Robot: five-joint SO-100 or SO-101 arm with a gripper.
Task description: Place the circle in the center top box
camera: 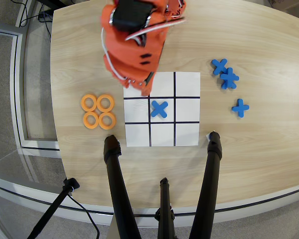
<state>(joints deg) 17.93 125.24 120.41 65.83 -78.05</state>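
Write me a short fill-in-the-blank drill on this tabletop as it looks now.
1. The orange rings lying beside the paper grid number ____.
2. The grid's central cell holds one blue ____.
3. The loose blue crosses lie on the ____ side of the grid in the overhead view.
4. No ring lies in any grid ____ yet.

Missing words: four; cross; right; cell

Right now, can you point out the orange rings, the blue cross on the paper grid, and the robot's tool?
Orange rings [98, 111]: overhead view, on the inner edge of the lower-left ring.
Blue cross [159, 108]: overhead view, at its middle crossing.
Tool [142, 89]: overhead view, at its lowest tip over the grid.
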